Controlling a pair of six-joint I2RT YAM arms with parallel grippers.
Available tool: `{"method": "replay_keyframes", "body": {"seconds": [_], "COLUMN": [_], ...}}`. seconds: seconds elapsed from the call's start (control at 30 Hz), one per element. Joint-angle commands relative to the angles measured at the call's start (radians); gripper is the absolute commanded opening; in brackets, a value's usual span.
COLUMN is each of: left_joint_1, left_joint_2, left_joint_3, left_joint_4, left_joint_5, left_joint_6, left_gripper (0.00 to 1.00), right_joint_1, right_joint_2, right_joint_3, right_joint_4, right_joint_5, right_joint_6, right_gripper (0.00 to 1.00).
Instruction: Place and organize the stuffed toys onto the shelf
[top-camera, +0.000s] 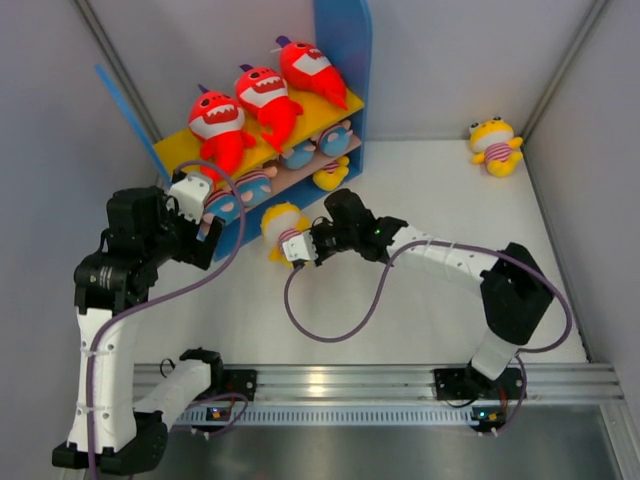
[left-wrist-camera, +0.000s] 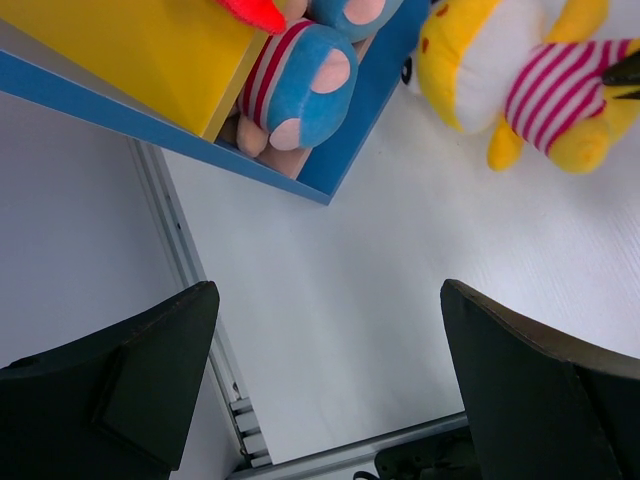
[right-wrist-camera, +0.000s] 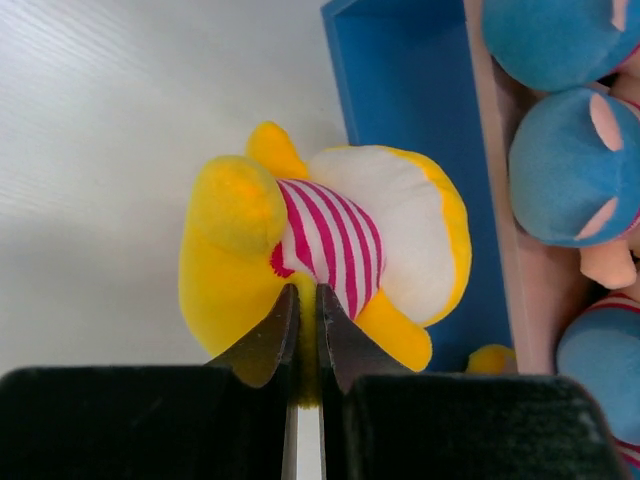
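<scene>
The shelf (top-camera: 345, 60) lies tilted at the back left. Three red sharks (top-camera: 262, 95) lie on its yellow top board. Pink-faced dolls (top-camera: 300, 152) with blue hoods fill the lower board, with a yellow doll (top-camera: 330, 177) at its front. My right gripper (top-camera: 305, 247) is shut on a limb of a yellow doll (right-wrist-camera: 320, 260) in a striped shirt, just in front of the shelf's blue base (right-wrist-camera: 410, 110). My left gripper (top-camera: 205, 238) is open and empty beside the shelf's left end (left-wrist-camera: 150, 120). Another yellow doll (top-camera: 496, 146) lies at the back right.
Grey walls close in the left, right and back sides. A metal rail (top-camera: 380, 380) runs along the near edge by the arm bases. Purple cables (top-camera: 330, 320) loop over the white table between the arms.
</scene>
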Motion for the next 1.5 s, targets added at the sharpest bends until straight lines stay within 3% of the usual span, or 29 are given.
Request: {"method": "replay_keyframes", "body": {"seconds": [0.0, 0.5, 0.8, 0.87, 1.03, 1.13, 1.33, 1.47], "left_joint_1": [0.002, 0.0, 0.0, 0.0, 0.0, 0.0, 0.0, 0.0], "left_joint_2": [-0.005, 0.032, 0.069, 0.073, 0.084, 0.084, 0.09, 0.073], "left_joint_3": [0.001, 0.004, 0.003, 0.003, 0.006, 0.001, -0.02, -0.034], "left_joint_4": [0.014, 0.009, 0.009, 0.009, 0.009, 0.009, 0.012, 0.012], "left_joint_5": [-0.016, -0.028, -0.014, -0.006, -0.003, 0.0, 0.029, 0.018], "left_joint_6": [0.011, 0.028, 0.019, 0.017, 0.019, 0.019, 0.008, 0.006], "left_gripper": [0.99, 0.99, 0.99, 0.99, 0.99, 0.99, 0.99, 0.99], "right_joint_1": [-0.033, -0.153, -0.185, -0.185, -0.184, -0.182, -0.144, -0.126], "right_joint_2": [0.071, 0.462, 0.565, 0.574, 0.518, 0.429, 0.231, 0.11], "right_joint_3": [0.077, 0.416, 0.497, 0.487, 0.39, 0.307, 0.088, -0.009], "right_joint_4": [0.2, 0.279, 0.308, 0.328, 0.445, 0.504, 0.636, 0.619], "right_joint_5": [-0.036, -0.075, -0.103, -0.079, -0.063, -0.118, -0.111, -0.128], "right_joint_6": [-0.028, -0.085, -0.109, -0.125, -0.1, -0.019, 0.093, 0.171], "right_gripper": [0.0, 0.0, 0.15, 0.23, 0.52, 0.61, 0.69, 0.71]}}
